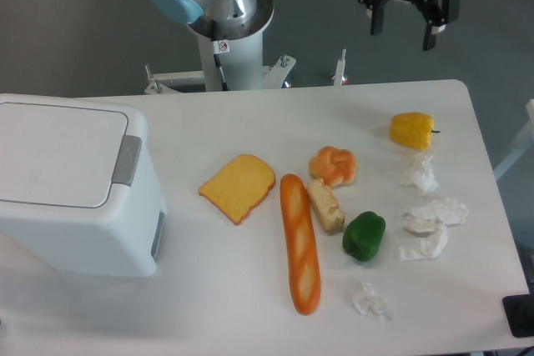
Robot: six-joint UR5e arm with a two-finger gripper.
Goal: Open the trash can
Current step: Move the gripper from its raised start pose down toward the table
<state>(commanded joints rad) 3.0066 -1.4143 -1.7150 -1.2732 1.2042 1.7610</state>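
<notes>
The trash can [71, 198] is a big white boxy bin at the left of the table, its flat lid [54, 152] down and a grey push tab [128, 160] on the lid's right edge. My gripper [404, 31] hangs high at the top right, above the table's far edge and far from the bin. Its two fingers are spread apart with nothing between them.
Toy food lies mid-table: a toast slice [238, 187], a long baguette [299, 242], a bun [335, 165], a beige piece [325, 206], a green pepper [365, 235], a yellow pepper [412, 129]. Crumpled paper wads [432, 212] lie at the right. The arm's base [225, 31] stands behind.
</notes>
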